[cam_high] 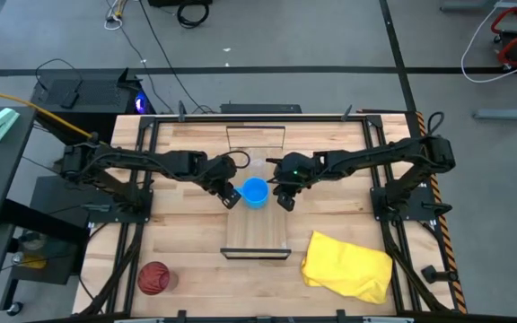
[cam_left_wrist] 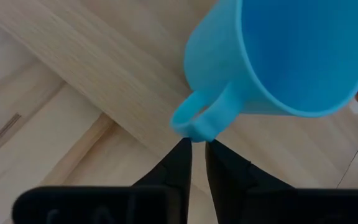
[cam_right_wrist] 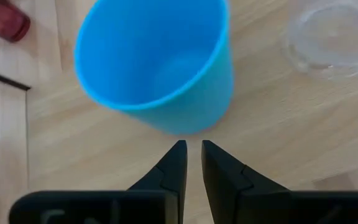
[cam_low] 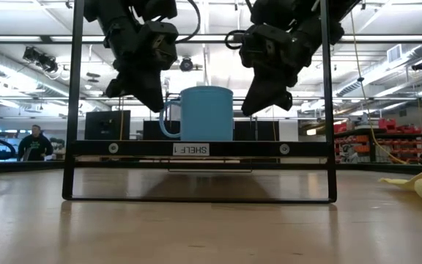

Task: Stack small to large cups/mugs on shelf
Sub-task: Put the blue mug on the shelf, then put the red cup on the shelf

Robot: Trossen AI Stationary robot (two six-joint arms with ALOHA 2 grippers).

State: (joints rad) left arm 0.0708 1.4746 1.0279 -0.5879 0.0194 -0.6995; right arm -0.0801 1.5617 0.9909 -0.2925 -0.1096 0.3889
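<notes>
Both clenched, left pincer point(cam_high: 232, 195) and right pincer point(cam_high: 284, 199) flank blue mug point(cam_high: 255, 192).

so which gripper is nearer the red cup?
Left. The left gripper hangs by the blue mug on the shelf, on the red cup side. The right gripper is across the mug, farther off.

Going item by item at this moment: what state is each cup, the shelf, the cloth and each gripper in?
Blue mug: upright on the shelf, empty, not gripped.
Clear cup: upright on the shelf, beside the mug.
Red cup: on the table, off the shelf.
Shelf: holds two cups.
Yellow cloth: crumpled on the table.
Left gripper: nearly shut, at the mug's handle.
Right gripper: nearly shut, empty.
</notes>
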